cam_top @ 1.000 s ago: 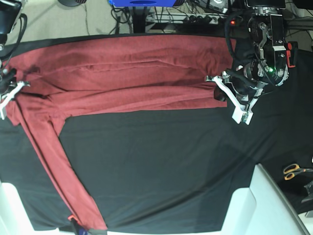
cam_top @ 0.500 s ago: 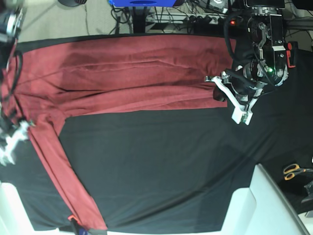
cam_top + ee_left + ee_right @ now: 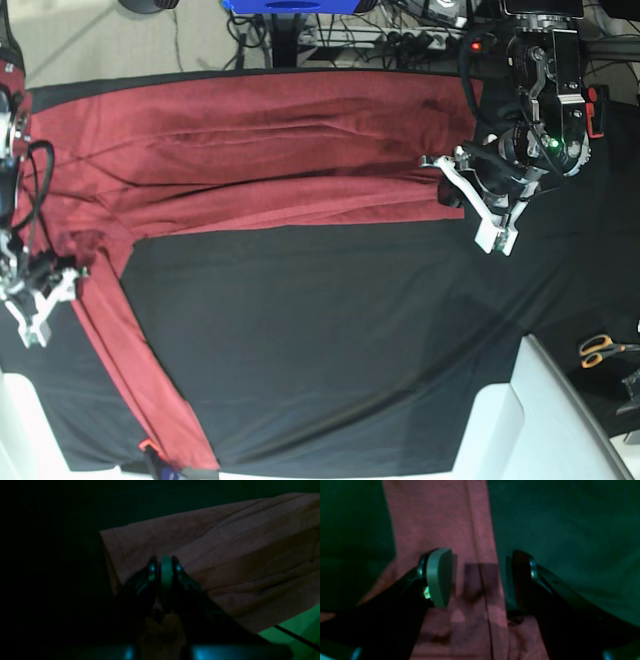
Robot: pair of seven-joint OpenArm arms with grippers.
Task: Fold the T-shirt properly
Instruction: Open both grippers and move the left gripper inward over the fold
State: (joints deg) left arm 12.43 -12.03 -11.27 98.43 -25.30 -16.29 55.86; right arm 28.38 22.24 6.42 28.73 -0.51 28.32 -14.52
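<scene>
The T-shirt (image 3: 250,150) lies across the table's (image 3: 330,330) far edge, sleeve (image 3: 140,380) trailing forward.

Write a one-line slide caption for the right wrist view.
Open right gripper poised over the sleeve of the brick-red knit long-sleeved shirt lying on the black table cloth.

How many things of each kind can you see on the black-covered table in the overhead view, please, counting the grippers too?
Shirts: 1, the T-shirt
Scissors: 1, the orange-handled scissors
Grippers: 2, the left gripper and the right gripper
Total: 4
</scene>
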